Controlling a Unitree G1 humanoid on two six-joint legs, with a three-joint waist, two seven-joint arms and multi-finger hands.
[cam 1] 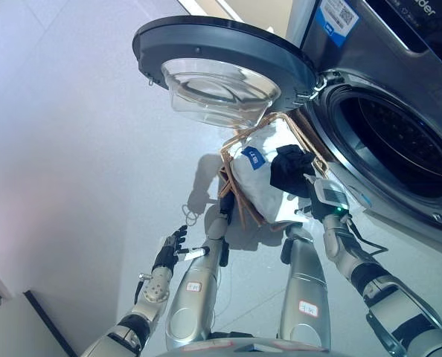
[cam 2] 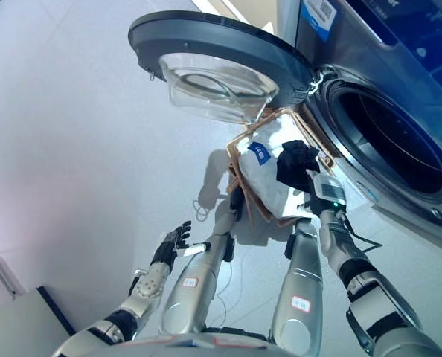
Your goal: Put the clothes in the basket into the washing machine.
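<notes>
Left eye view: right hand (cam 1: pixel 308 195) on black garment (cam 1: pixel 289 169), left hand (cam 1: pixel 169 249) open.

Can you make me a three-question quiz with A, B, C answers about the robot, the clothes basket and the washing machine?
1. Where is the basket?
A. On top of the washing machine
B. On the floor in front of the washing machine, below its open door
C. Inside the drum

2. What colour is the garment the right hand is reaching into?
A. Black
B. Red
C. Yellow

3. What state is the left hand in?
A. Shut on a sock
B. Holding the door
C. Open, holding nothing

Answers:
1 B: the copper wire basket stands on the grey floor beside the drum opening.
2 A: a black garment lies on the white cloth in the basket.
3 C: its fingers are spread, over bare floor away from the basket.
</notes>
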